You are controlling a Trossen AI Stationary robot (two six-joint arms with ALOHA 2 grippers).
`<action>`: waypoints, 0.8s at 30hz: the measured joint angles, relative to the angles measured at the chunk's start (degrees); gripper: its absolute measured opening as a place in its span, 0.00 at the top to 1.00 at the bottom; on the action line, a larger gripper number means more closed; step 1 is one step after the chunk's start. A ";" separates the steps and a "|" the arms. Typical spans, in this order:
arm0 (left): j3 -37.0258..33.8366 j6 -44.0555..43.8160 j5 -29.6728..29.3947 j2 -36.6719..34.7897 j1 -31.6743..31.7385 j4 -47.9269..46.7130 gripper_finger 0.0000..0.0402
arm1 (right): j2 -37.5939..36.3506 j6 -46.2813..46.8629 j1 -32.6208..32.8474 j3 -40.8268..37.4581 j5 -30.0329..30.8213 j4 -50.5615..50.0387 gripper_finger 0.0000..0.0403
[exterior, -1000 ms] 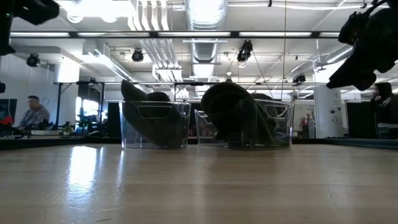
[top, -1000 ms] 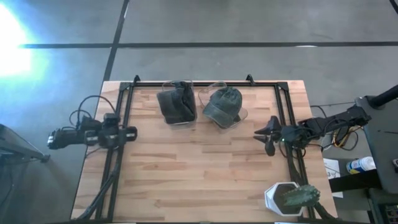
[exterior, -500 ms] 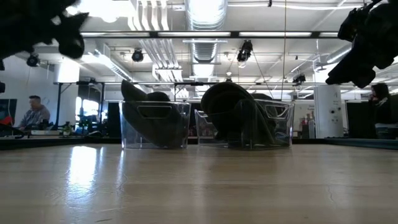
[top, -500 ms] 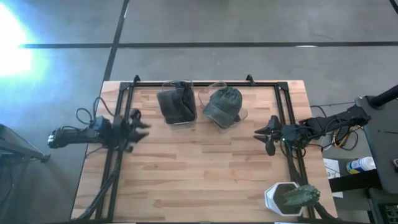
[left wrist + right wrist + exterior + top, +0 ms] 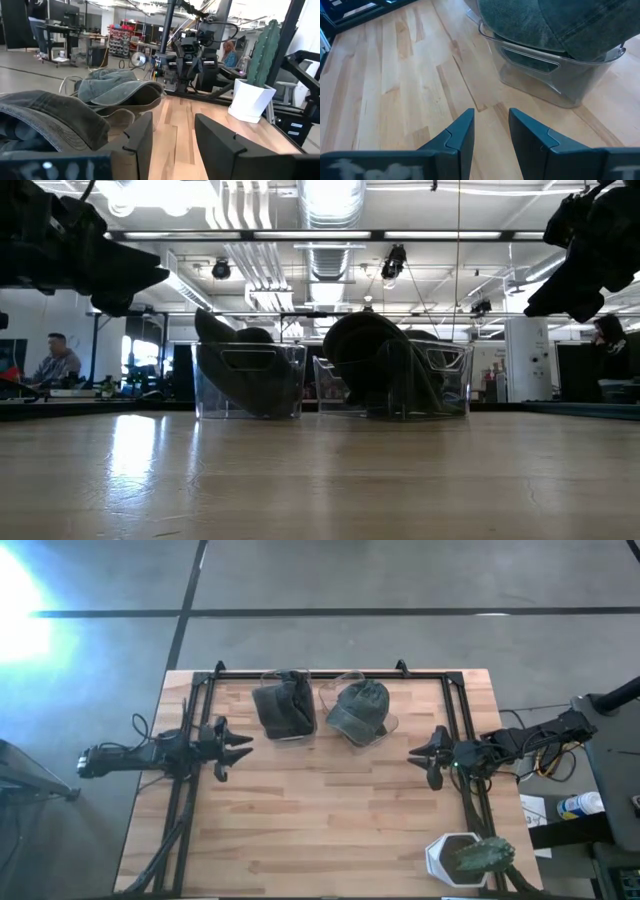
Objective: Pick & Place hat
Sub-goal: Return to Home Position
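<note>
Wood table (image 5: 330, 820) holds two clear bins; only the overhead view tells their loads apart: apparently one black cap (image 5: 284, 707) in the left bin (image 5: 295, 385), the gray cap (image 5: 358, 710) in the right bin (image 5: 458, 385). The left gripper (image 5: 172, 145), fingers parted and empty, has swung inward; the right gripper (image 5: 491, 135), likewise parted, hasn't moved.

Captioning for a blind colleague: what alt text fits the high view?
A black fabric cap sits in the left transparent bin and a grey cap in the right transparent bin, at the wooden table's top edge. The left gripper and right gripper hover open and empty at its sides.
</note>
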 joint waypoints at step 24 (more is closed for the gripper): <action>0.15 -0.57 -0.11 0.24 0.02 -0.05 0.65 | 0.00 0.00 -0.01 -0.02 0.00 0.01 0.71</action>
